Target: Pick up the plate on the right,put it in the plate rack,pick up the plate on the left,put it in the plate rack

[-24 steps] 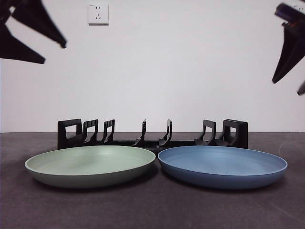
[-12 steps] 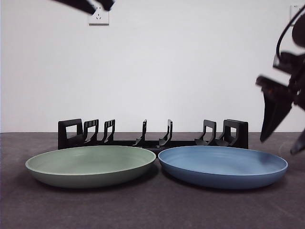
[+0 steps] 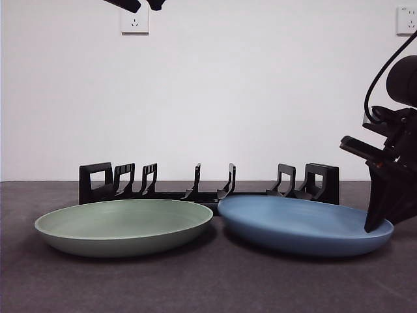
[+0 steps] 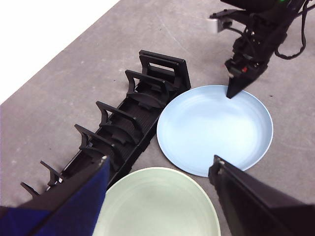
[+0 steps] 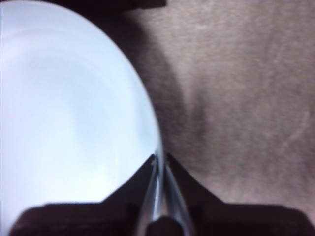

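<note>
Here, round glossy blue plate [image 3: 293, 225]

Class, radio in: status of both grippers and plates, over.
Right gripper shut on round blue plate's rim. Left gripper open, hovering high. Green plate flat; black plate rack empty.

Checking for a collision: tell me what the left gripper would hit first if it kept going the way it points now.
Probably the green plate. The left gripper, jaws wide apart, points over that plate's far edge, with the blue plate and plate rack just beyond. Depth is unclear from the wrist view, so this is a guess.
</note>
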